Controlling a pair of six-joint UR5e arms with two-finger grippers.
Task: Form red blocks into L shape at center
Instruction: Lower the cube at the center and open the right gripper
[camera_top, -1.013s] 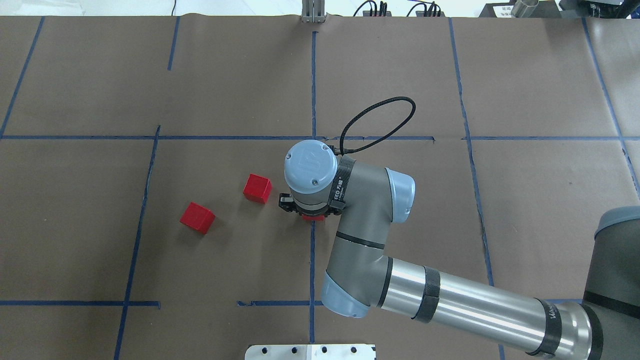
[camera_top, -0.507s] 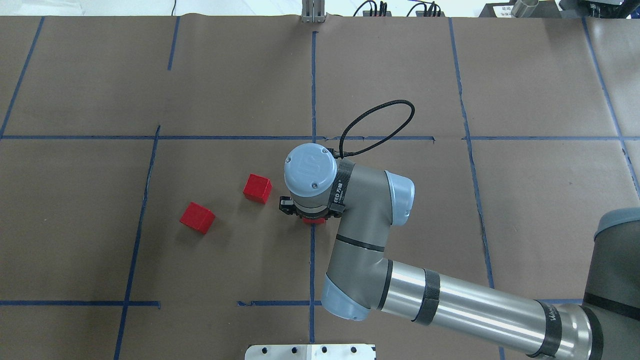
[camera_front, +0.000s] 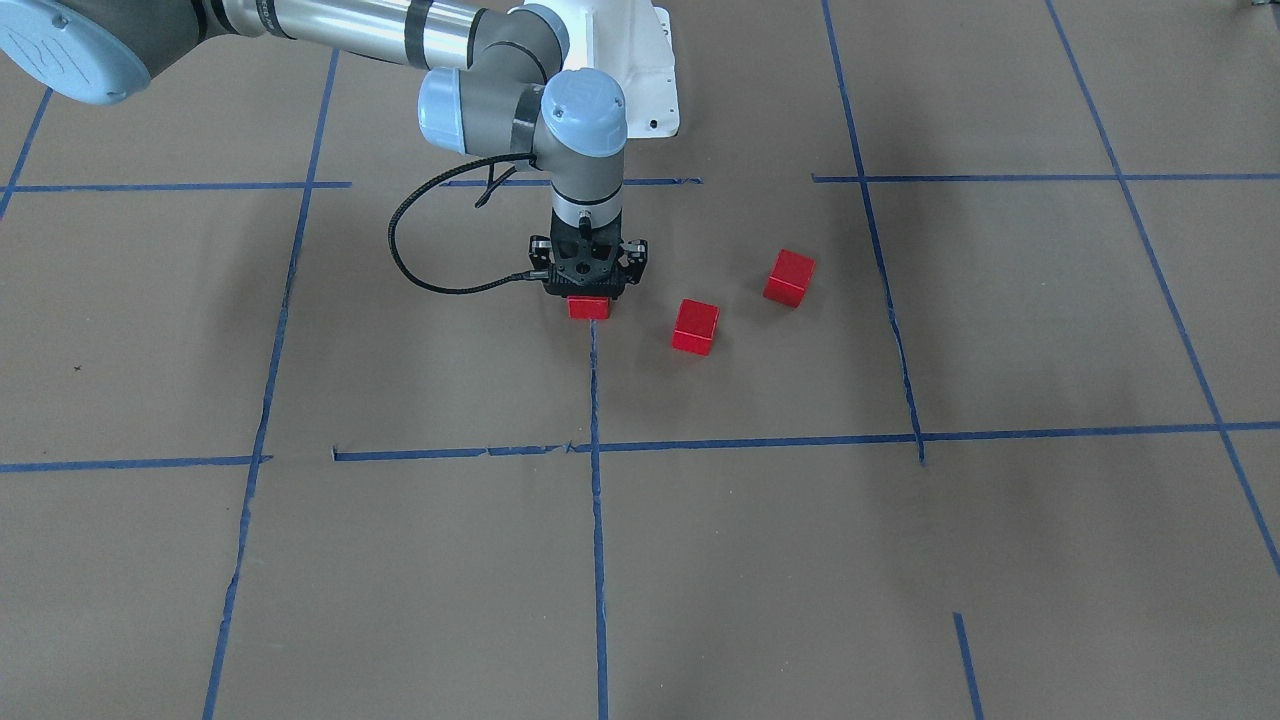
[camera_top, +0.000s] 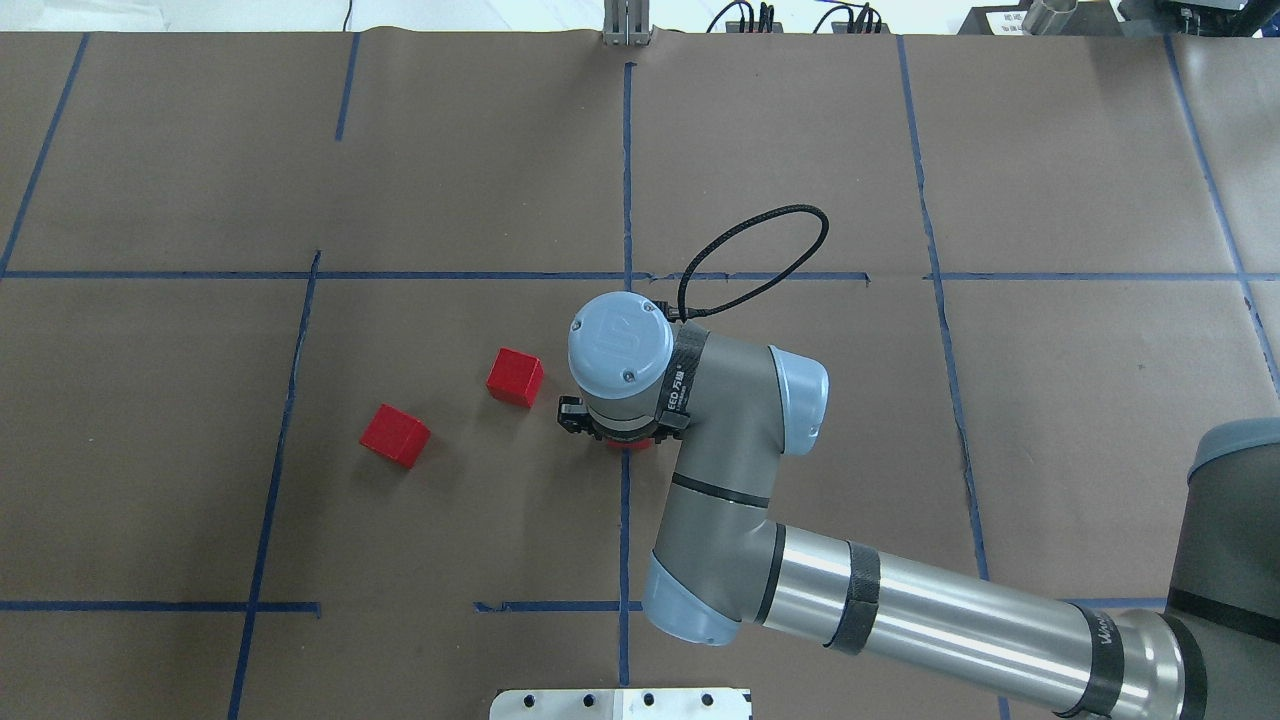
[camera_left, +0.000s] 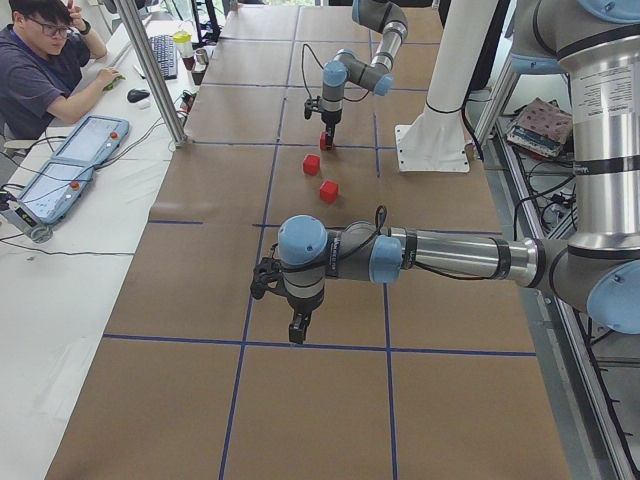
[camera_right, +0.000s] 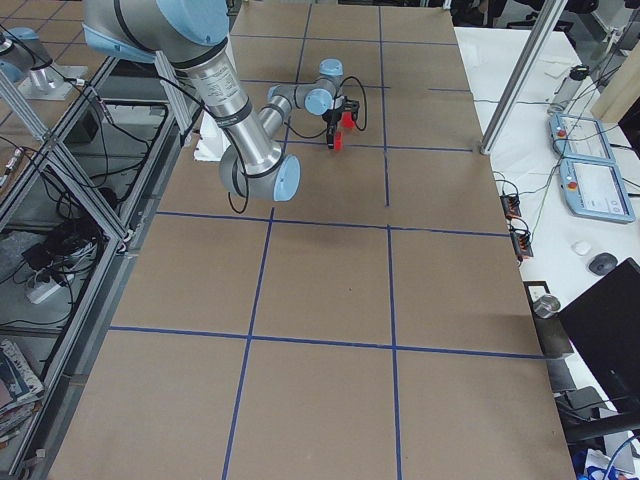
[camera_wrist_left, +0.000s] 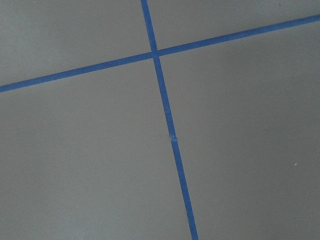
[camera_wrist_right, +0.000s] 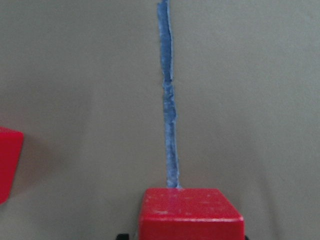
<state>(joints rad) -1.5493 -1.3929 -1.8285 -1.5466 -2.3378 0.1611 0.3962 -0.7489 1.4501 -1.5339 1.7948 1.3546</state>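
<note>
Right jaws release red block (camera_front: 588, 307) at center line (camera_front: 594, 385); left jaws: cannot tell.

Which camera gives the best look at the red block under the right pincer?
The exterior front-facing view: the red block shows clearly beneath the right pincer, at the tape line's end. The right wrist view shows it large but cropped at the bottom; overhead, the wrist hides nearly all of it; the side views show it tiny.

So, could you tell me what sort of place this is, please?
Probably a robotics lab: industrial robot arms work over a paper-covered table marked with blue tape, and a man sits at a side desk with control tablets.
</note>
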